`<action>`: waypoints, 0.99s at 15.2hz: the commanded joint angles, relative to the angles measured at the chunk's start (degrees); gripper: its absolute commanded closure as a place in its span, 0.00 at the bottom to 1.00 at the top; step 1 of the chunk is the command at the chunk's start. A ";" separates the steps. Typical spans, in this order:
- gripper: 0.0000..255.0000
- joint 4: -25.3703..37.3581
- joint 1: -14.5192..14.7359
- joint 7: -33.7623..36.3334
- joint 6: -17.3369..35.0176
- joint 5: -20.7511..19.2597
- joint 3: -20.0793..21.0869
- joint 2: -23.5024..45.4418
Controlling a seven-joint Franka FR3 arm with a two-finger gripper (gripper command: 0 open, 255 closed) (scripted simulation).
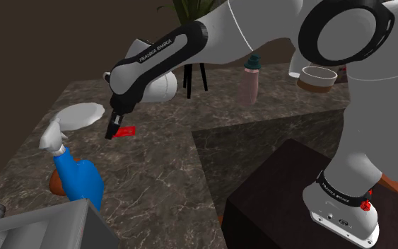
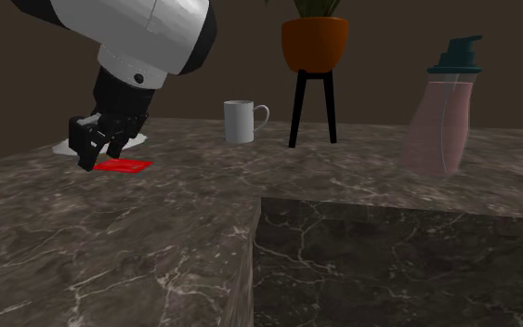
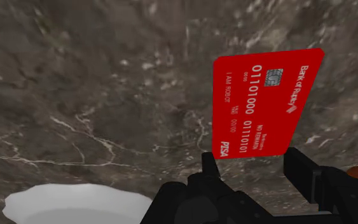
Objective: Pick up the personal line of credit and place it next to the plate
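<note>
Closest to my shoulder camera sits the stand (image 1: 282, 205), a dark box set against the desk (image 1: 162, 177) so the marbled top is within reach. From it the arm (image 1: 261, 28) swings up and over to that view's left, since the work lies at the far end. The hand is tipped steeply down, I judge because a thin flat thing can only be taken low and from its end.

Just beside the hand lies the plate (image 1: 80, 115), white and shallow. It is the landmark for the drop, and being so near it leaves little travel.

The card (image 3: 263, 105) is at the tips of the jaws, near the plate but not touching it. In the wrist view the jaws are narrowed onto its near short end, with the fingers (image 3: 209, 168) flanking it, one against each long side. I take that as a grip. From the second exterior view the card lies about level at desk height, and I cannot tell whether it rests on the surface or hangs just clear.

It is bright red with white print: a small grey chip, two groups of ones and zeros in one row, a bank name along one end, "I AM ROBOT" and a "PISA" mark in a corner.
</note>
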 commanded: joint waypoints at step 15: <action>0.00 -0.47 -0.48 -1.43 1.79 1.08 0.84 1.35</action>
